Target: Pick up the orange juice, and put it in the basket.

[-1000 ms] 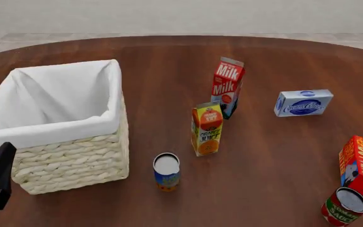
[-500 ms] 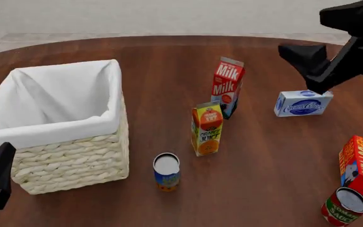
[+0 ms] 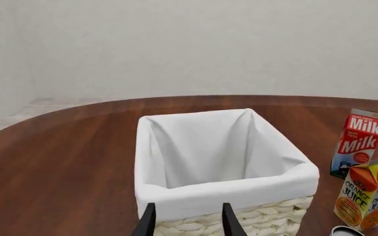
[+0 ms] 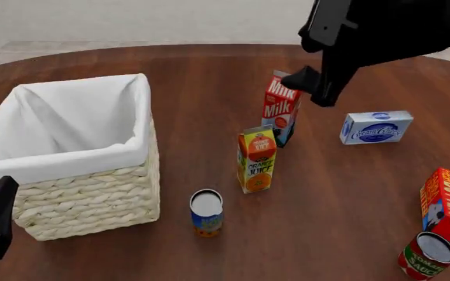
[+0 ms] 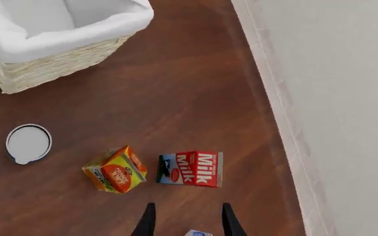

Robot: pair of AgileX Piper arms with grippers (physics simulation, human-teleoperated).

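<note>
The juice [image 4: 257, 159] stands upright near the middle of the brown worktop [image 4: 209, 82], untouched, with the milk [image 4: 282, 108] just behind it and a blue can [image 4: 207, 212] in front and a little to the left. The basket [image 4: 92, 199], its white lining folded over the rim, sits well to the left; in the left wrist view its near lower wall is cut off by the frame edge and its floor is lost in the folds of cloth. The right arm fills the upper right of the front view as a dark mass hanging above the milk, hiding that carton's peak; its right end effector [image 5: 186, 219] shows in its own wrist view only as two dark finger stubs with a clear gap between them, spread and holding nothing, bases cut off at the frame edge. The left end effector [image 3: 187, 221] likewise shows two parted fingers over the basket's near rim, empty; in the front view only a black corner of that arm appears at lower left. A white-and-blue box [image 4: 376, 127] lies right of the milk, its label too blurred to read. The butter [image 4: 446, 205] and a red can [image 4: 426, 255] are partly cropped at the lower right.
</note>
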